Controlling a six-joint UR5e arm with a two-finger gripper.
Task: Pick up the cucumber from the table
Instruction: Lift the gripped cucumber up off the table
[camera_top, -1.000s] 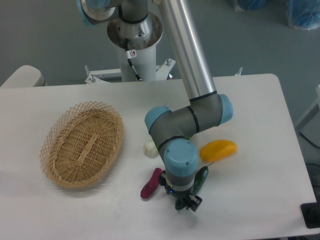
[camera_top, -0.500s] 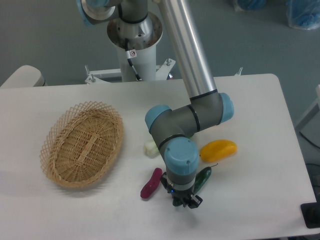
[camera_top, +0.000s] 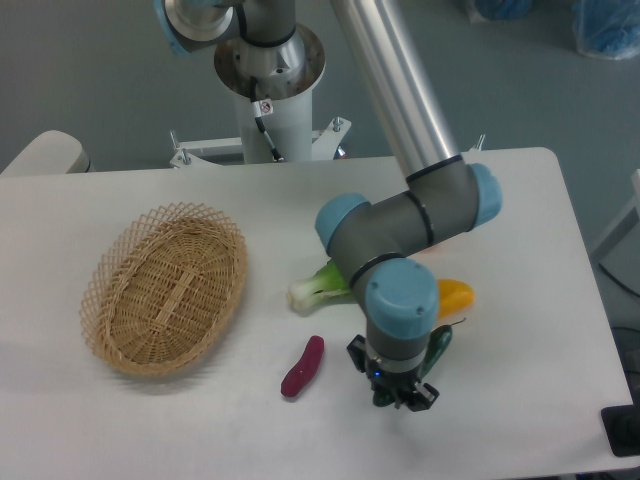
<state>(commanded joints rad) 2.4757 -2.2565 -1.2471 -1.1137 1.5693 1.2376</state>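
The dark green cucumber (camera_top: 440, 346) shows as a slim glossy piece sticking out to the right of my wrist, its lower end running in between the fingers. My gripper (camera_top: 398, 392) points down over the white table (camera_top: 520, 210) near its front edge, shut on the cucumber. Most of the cucumber's middle is hidden behind the blue wrist. Whether it still touches the tabletop cannot be made out.
A short magenta-purple vegetable (camera_top: 302, 366) lies left of the gripper. A light green bok choy (camera_top: 314, 285) rests behind it, and a yellow vegetable (camera_top: 455, 295) is partly hidden by the wrist. A wicker basket (camera_top: 165, 288) stands at the left.
The gripper has shifted to the right with the cucumber in it. The bok choy, earlier mostly hidden by the arm, now shows.
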